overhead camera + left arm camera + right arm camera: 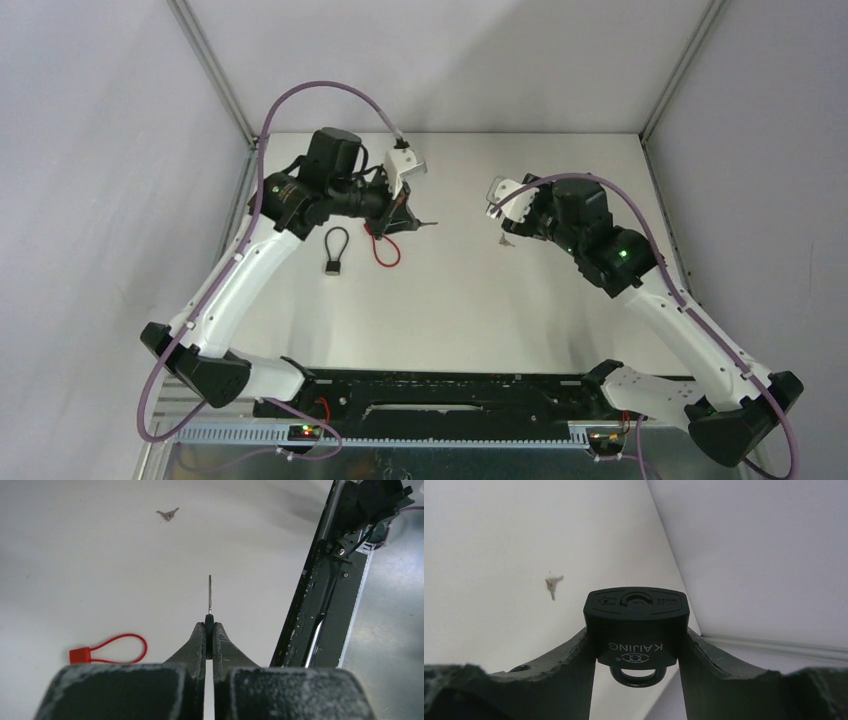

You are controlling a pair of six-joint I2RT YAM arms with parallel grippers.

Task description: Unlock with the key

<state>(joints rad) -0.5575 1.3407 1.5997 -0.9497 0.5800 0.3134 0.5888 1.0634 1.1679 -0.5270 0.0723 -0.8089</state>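
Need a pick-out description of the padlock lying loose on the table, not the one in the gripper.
In the top view, follow the left arm up the left side of the table; the padlock lies flat just right of the arm's white link. Its nearest neighbour is a red loop tag. This one is dark, with a tall thin shackle over a small body.

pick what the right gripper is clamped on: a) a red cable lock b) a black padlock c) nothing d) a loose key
b, the right wrist view shows the black padlock squeezed between the two fingers of the right gripper, while the red cable lock lies unheld in the left wrist view.
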